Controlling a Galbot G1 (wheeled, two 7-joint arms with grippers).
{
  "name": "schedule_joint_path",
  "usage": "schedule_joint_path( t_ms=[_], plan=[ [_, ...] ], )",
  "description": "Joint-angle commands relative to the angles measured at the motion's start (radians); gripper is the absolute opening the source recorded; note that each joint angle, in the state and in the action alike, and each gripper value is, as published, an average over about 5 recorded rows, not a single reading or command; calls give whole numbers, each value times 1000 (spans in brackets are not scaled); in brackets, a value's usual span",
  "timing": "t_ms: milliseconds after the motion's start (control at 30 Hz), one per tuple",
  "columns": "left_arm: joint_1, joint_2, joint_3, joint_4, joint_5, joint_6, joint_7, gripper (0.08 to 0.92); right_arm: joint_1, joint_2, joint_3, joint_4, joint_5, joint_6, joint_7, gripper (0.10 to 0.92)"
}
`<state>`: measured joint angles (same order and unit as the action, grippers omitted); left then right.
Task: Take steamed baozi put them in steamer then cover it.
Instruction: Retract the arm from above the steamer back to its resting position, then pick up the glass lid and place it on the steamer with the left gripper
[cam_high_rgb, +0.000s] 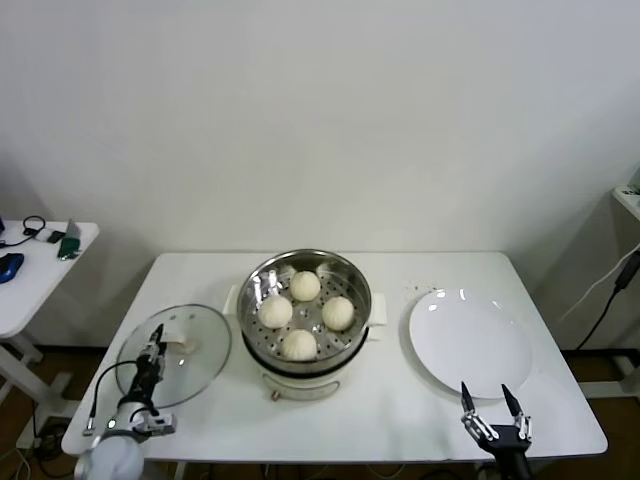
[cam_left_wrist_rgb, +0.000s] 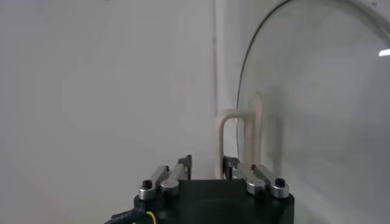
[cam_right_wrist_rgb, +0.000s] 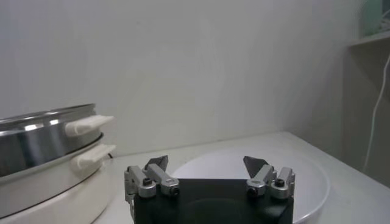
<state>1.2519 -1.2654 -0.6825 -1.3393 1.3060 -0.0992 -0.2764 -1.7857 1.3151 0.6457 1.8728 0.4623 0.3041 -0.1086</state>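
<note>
Now watch the steamer (cam_high_rgb: 305, 315) mid-table, four baozi (cam_high_rgb: 305, 286) inside: the cover (cam_high_rgb: 173, 355) by the left edge could slip, since your left gripper (cam_high_rgb: 152, 352) is only now closing on its thin handle (cam_left_wrist_rgb: 239, 140). Right gripper (cam_high_rgb: 494, 408) gapes idle.

I see a plain white wall (cam_high_rgb: 320, 110) behind my white work table (cam_high_rgb: 200, 275). A second white side table (cam_high_rgb: 30, 280) stands at left (small clutter on top). Brown floor (cam_high_rgb: 60, 365) below.
</note>
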Motion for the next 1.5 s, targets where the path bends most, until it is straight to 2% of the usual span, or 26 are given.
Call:
schedule_joint_path(
  t_ms=[33,233,333,467,633,900,1100,1267,1367,1500],
  plan=[
    [-12,-21,-3,10,-3,9,0,349,-4,4,-1,-3,-3,10,0,823],
    [-10,-28,-8,-3,-3,19,-10,178,0,6,-1,-6,-2,14,1,823],
    [-4,-27,-14,-34,-23,29,-14,138,1,7,-1,-6,-3,15,1,823],
    [15,-6,-24,-140,-83,56,11,137,4,7,0,-8,-5,17,1,823],
    [52,62,-33,-342,-192,134,88,137,9,8,2,-15,-15,18,6,823],
    [65,220,-18,-586,-347,376,275,137,19,12,-3,-31,-60,16,17,823],
    [38,288,77,-747,-367,530,368,137,46,25,-15,-61,-92,18,17,823],
    [-5,263,251,-839,-282,652,441,137,65,36,-30,-70,-123,15,18,823],
    [-20,202,368,-858,-152,688,487,137,74,32,-38,-75,-135,16,19,823],
    [-30,85,501,-852,40,704,533,137,88,27,-49,-89,-133,25,23,823]
  ],
)
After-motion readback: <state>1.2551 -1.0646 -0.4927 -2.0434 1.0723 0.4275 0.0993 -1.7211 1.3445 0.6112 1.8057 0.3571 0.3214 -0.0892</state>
